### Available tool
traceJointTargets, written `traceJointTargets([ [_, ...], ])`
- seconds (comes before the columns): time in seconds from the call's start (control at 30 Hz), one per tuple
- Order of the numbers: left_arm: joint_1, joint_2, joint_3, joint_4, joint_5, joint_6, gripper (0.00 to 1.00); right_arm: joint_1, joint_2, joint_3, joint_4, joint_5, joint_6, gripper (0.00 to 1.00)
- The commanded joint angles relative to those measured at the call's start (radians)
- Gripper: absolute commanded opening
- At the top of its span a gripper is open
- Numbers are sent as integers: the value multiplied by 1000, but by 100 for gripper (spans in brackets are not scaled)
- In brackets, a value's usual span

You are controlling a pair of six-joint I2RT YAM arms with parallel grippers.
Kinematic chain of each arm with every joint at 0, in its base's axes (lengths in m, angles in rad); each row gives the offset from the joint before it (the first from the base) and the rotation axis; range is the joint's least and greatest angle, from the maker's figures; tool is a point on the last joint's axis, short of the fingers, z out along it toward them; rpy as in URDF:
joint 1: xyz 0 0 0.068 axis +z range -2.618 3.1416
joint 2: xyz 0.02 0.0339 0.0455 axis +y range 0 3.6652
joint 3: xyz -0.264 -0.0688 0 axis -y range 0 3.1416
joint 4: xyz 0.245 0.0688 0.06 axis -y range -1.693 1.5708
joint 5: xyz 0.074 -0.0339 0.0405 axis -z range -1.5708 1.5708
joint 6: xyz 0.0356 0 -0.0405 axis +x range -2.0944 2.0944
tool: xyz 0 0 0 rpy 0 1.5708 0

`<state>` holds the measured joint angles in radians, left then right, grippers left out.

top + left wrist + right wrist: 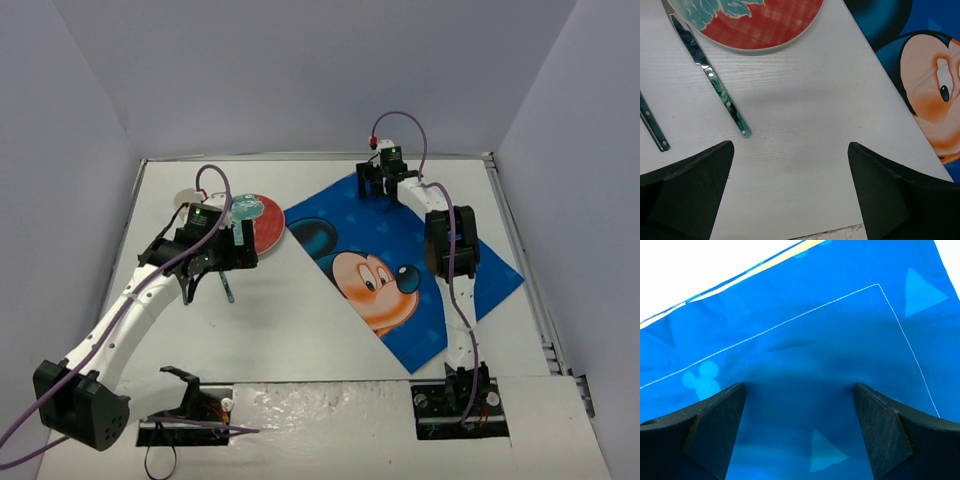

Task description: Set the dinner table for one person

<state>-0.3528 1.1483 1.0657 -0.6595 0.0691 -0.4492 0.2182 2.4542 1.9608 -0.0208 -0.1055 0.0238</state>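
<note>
1. Since the round red-checked plate with a teal flower and the steel knife with a green marbled handle lie on bare tabletop, off the blue cartoon-mouse cloth placemat, I judge the setting barely begun, with the mat being arranged.
2. The left gripper hangs wide open and empty over the white flat dinner table. The plate is just ahead of its fingers, the knife ahead by one finger, and the mat's edge off to the other.
3. A second steel utensil handle lies beside the knife.
4. The right gripper is spread open low over the mat's far corner, gripping nothing. Whether it touches the cloth I cannot tell.
5. The mat lies askew, so the next move likely calls for pinching that corner to square it.
</note>
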Motion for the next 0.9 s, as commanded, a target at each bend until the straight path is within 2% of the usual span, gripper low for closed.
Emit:
traceJointTargets([
  [0.0, 11, -53, 48, -12, -34, 10, 96, -7, 73, 81, -57, -52, 54, 87],
  [0.3, 15, -64, 43, -11, -40, 11, 95, -10, 118, 235, -59, -63, 53, 89],
  [0.43, 15, -58, 28, 21, -35, -12, 95, -8, 27, 254, -57, -74, 48, 90],
  [0.6, 35, -58, -58, 173, 13, -95, 95, -7, -204, 175, -45, -109, 44, 94],
  [0.73, 59, -72, -121, 335, 84, -187, 97, -7, -467, 40, 1, -171, 76, 100],
  [0.87, 78, -86, -177, 431, 117, -262, 97, -7, -698, -195, 64, -206, 134, 100],
])
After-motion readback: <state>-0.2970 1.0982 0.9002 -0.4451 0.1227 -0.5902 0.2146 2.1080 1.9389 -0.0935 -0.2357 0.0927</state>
